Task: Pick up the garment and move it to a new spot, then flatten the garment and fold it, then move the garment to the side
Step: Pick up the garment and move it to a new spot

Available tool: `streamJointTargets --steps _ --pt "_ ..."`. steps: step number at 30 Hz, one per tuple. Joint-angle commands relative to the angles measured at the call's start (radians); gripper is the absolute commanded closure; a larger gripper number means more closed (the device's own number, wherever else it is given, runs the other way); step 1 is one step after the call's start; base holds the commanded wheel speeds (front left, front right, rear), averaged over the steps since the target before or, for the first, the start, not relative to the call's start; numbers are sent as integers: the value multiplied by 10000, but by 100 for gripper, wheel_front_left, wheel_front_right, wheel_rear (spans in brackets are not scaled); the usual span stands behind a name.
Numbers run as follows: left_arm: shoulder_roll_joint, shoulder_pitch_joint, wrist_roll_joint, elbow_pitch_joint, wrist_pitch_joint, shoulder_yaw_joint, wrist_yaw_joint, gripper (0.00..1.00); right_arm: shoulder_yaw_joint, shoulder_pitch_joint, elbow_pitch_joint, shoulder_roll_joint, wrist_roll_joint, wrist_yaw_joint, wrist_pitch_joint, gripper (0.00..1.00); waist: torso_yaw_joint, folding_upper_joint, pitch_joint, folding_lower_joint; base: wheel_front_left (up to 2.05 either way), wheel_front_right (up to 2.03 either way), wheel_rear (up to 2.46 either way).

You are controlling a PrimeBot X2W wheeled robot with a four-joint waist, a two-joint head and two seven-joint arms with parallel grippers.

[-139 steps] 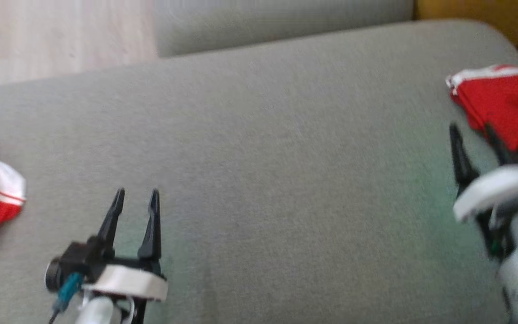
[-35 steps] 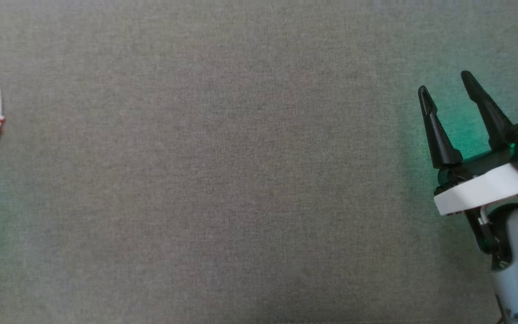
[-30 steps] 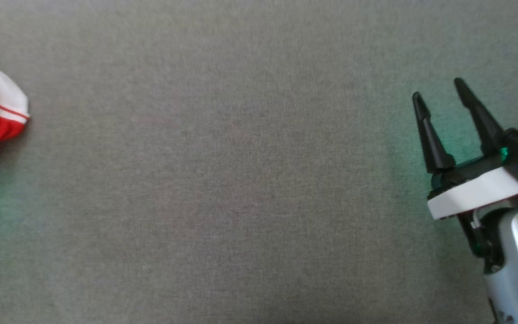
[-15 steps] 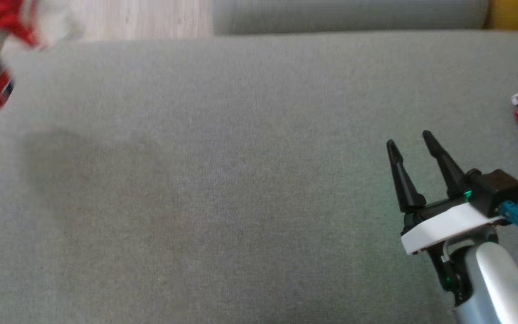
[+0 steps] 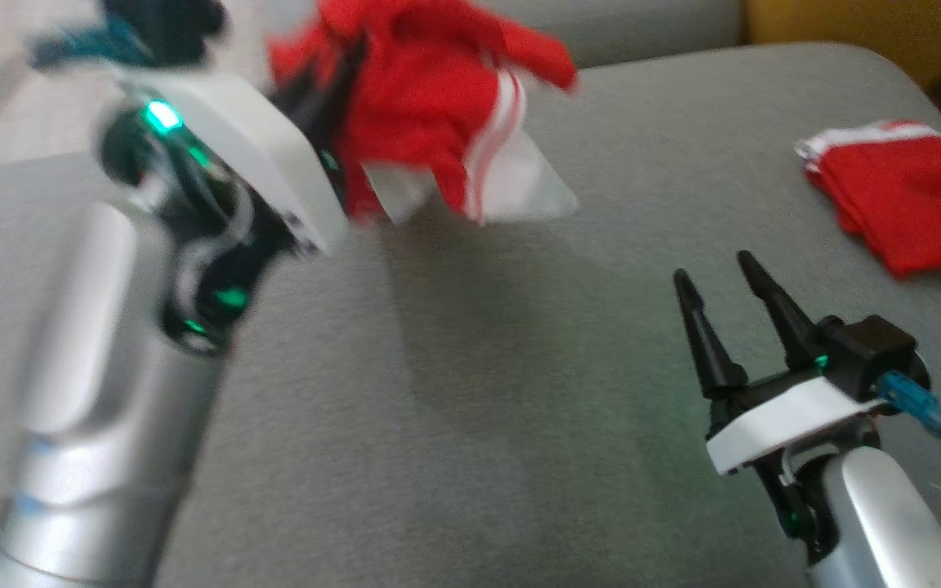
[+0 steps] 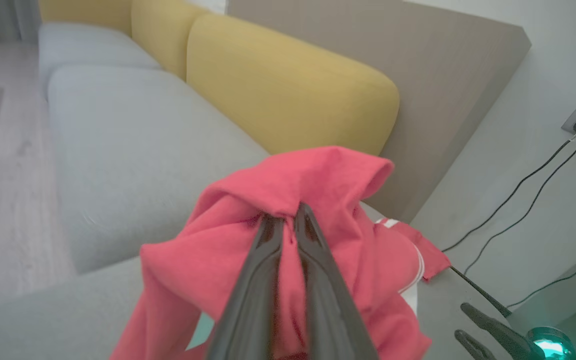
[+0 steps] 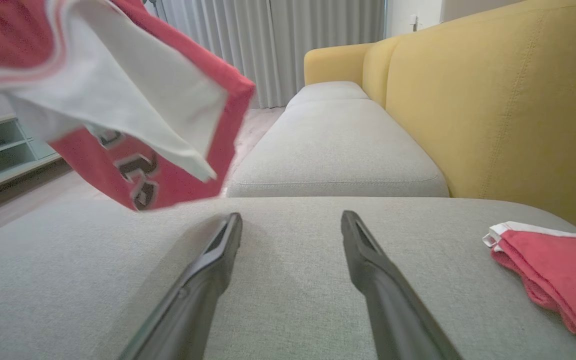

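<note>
The left gripper (image 6: 288, 224) is clamped on a bunched fold of the red garment (image 5: 430, 90), its two fingers pressed together with cloth between them; the garment hangs in the air above the far left part of the grey sofa cushion (image 5: 479, 392), its white-striped panel drooping down, clear of the cushion below; the head view is blurred there. The right gripper (image 5: 712, 271) stands spread wide and empty, low over the cushion's right side; a second red piece of clothing (image 5: 912, 196), folded, lies on the cushion beyond it, near the yellow backrest (image 7: 493, 100), well apart from the lifted one.
</note>
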Motion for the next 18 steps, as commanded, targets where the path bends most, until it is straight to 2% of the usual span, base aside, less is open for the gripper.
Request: streamJointTargets --steps 1,6,7,8,14,16,18 --pt "85 -39 129 110 -391 253 18 100 331 -578 -309 62 82 67 9 0 -761 0 357 0 0 0 0" --pt "-157 577 720 1363 -1413 -108 21 100 682 -934 -102 84 96 67 -82 0 -1353 0 628 0 0 0 0" --pt "-274 890 1020 2082 -2029 -276 17 100 814 -1071 23 108 114 67 -151 0 -1533 0 717 0 0 0 0" --pt "-274 890 1020 2082 -2029 -276 17 100 814 -1071 23 108 114 67 -151 0 -1533 0 717 0 0 0 0" --pt "-713 1574 1876 4255 -4082 -824 -31 100 965 -1268 319 109 132 67 -257 0 -1580 0 849 0 0 0 0" --pt "-885 1675 2046 4896 -4489 -983 13 0 936 -1287 349 38 128 67 -252 0 -1411 0 821 0 0 0 0" --pt "-1085 1764 1982 5382 -4658 -1025 70 0 889 -1259 355 -48 135 67 -238 0 -1183 0 756 0 0 0 0"
